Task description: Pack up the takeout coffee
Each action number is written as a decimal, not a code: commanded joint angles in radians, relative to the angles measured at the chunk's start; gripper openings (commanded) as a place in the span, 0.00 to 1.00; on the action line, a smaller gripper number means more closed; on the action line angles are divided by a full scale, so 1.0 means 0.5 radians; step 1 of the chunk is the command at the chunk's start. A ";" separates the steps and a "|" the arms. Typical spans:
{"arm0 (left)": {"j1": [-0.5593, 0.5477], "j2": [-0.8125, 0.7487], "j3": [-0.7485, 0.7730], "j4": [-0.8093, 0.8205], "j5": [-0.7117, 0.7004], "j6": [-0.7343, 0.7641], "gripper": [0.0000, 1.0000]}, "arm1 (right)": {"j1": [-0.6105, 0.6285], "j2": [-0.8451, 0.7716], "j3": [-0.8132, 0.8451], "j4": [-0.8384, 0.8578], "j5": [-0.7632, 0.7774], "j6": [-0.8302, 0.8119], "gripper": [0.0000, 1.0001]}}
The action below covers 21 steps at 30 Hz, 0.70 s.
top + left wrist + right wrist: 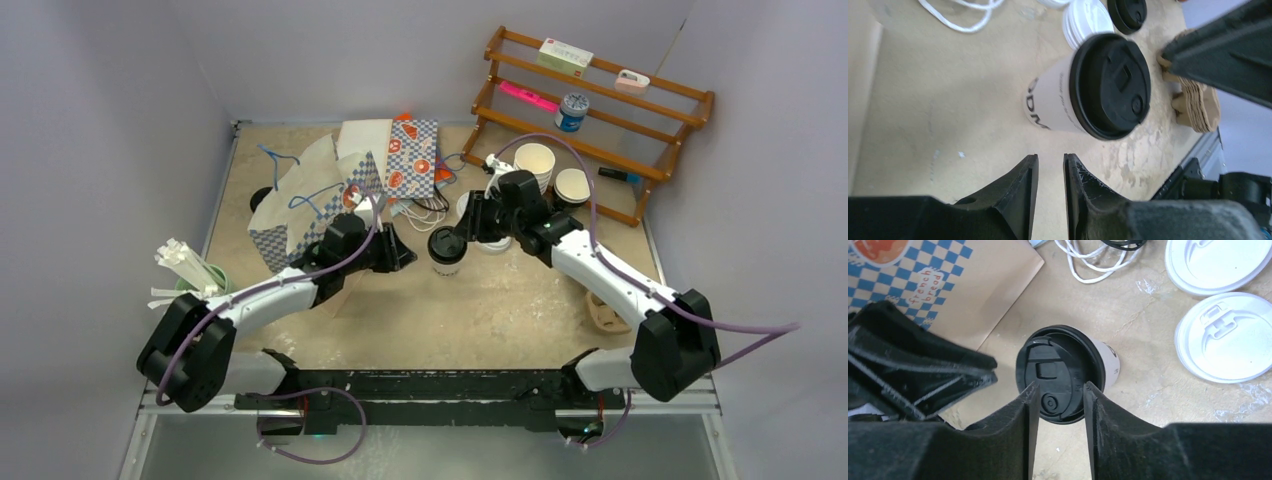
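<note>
One takeout coffee (446, 248), a pale paper cup with a black sip lid, stands upright mid-table between my two grippers. My right gripper (463, 236) hovers just over its lid (1058, 372). Its jaws are apart by less than the lid's width, and its fingertips (1032, 390) overlap the lid's near edge without clasping it. My left gripper (404, 256) sits to the left of the cup (1083, 95), apart from it. The left fingers (1029, 165) keep a narrow gap with only bare table between them.
Blue-checked paper bags (300, 205) (412, 155) lie behind the left arm. Two white lids (1228, 337) (1215, 262), a loose black lid (1127, 14) and a white cord (1093, 260) lie nearby. Lidless cups (535, 160), a wooden rack (600, 100) and cardboard carriers (605, 312) are on the right.
</note>
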State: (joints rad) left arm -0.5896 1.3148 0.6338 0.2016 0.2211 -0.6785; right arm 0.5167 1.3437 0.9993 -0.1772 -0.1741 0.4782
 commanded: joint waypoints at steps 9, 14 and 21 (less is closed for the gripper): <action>-0.110 0.049 -0.047 0.385 0.148 -0.198 0.31 | -0.085 0.278 0.207 0.046 -0.029 0.110 0.29; -0.060 0.183 0.030 0.477 0.216 -0.207 0.29 | -0.091 0.269 0.210 0.072 -0.070 0.115 0.29; 0.024 0.308 0.089 0.564 0.311 -0.212 0.25 | -0.097 0.269 0.201 0.052 -0.150 0.114 0.30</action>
State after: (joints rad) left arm -0.5987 1.4521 0.6315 0.4019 0.3305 -0.7753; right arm 0.4709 1.4933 1.0657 -0.1669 -0.2039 0.5247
